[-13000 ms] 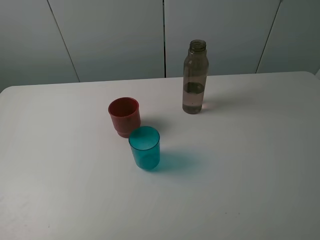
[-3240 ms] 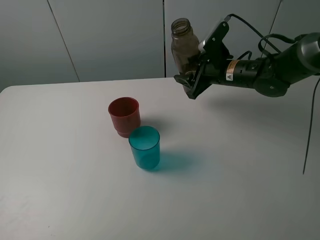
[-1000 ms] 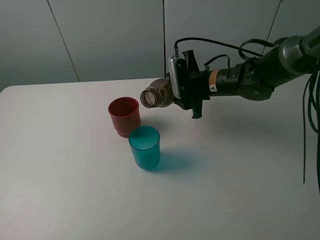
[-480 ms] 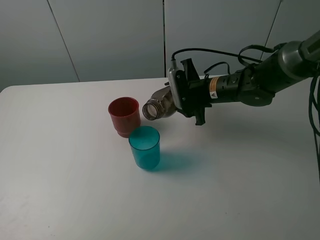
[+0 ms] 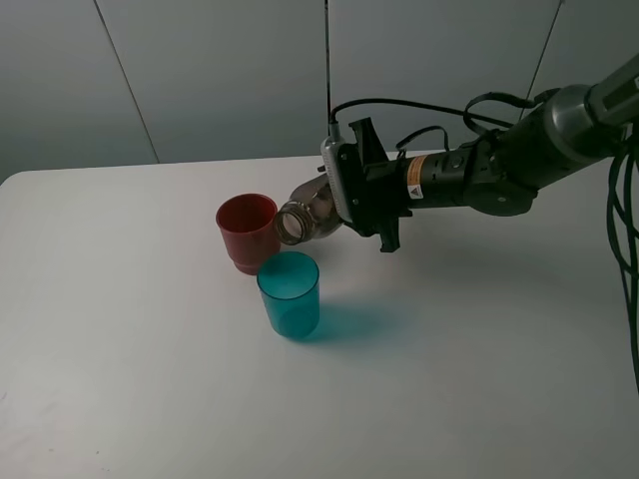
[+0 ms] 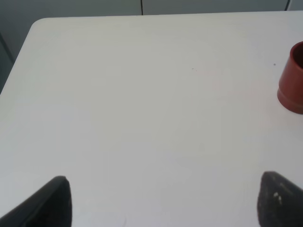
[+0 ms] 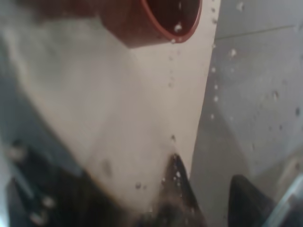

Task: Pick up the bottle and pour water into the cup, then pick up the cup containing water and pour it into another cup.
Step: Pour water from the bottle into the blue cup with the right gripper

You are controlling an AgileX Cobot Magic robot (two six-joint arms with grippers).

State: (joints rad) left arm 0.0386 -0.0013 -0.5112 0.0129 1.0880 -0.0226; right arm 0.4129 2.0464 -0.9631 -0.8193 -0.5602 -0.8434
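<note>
Tabletop (image 5: 150,349), white and wide, bears both cups. Over it the right gripper (image 5: 351,195) is clamped on a tall, smoky grey-brown translucent plastic bottle (image 5: 305,215), tipped almost level in the air, mouth close beside the opaque red cup (image 5: 247,228). A translucent teal tumbler (image 5: 290,294) stands just in front of it. The left gripper (image 6: 168,201) hovers, fingers spread wide.

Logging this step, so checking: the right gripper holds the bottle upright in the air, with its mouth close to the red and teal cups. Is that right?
Not quite. The exterior high view shows the bottle in the right gripper tipped almost onto its side, not upright. The rest holds: it is in the air, with its mouth close to the red cup and the teal cup.
</note>
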